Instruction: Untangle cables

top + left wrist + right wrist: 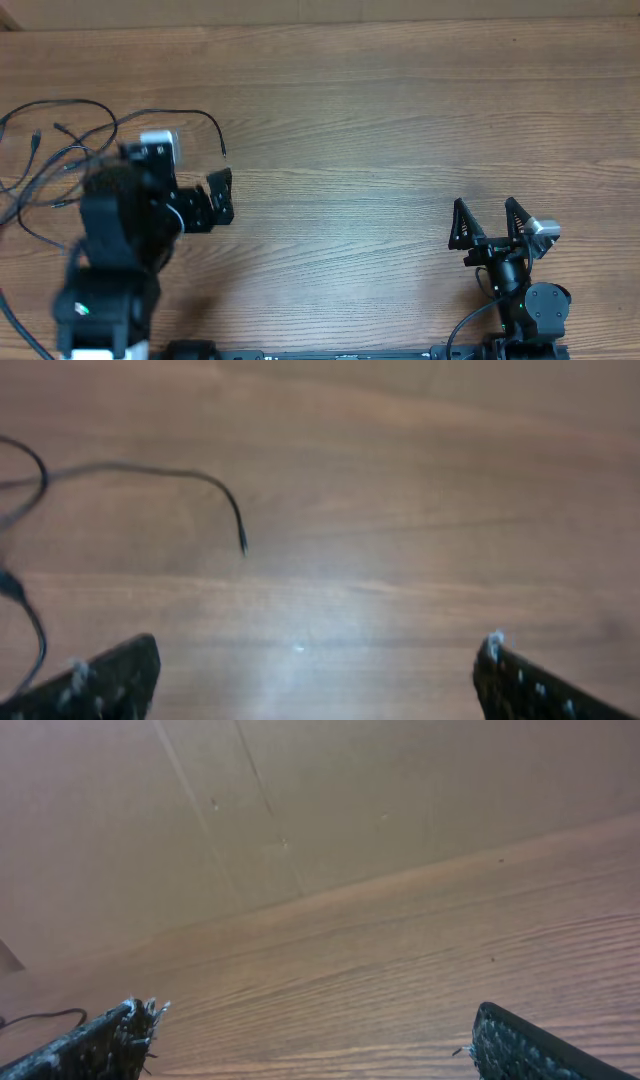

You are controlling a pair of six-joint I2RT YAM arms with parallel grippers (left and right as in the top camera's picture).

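The cables (60, 150) are thin black cords spread as loose strands at the table's far left, partly hidden under my left arm. One strand arcs right and ends in a small plug (222, 152). In the left wrist view this strand (170, 472) curves down to its plug tip (241, 545), with more strands at the left edge. My left gripper (221, 197) is open and empty just below and left of that plug; in its wrist view (315, 680) only bare wood lies between the fingers. My right gripper (490, 222) is open and empty at the lower right, far from the cables.
The wooden table (380, 130) stretches between the arms. A brown cardboard wall (300, 800) stands behind the far edge. A short black cord (40, 1016) shows at the left edge of the right wrist view.
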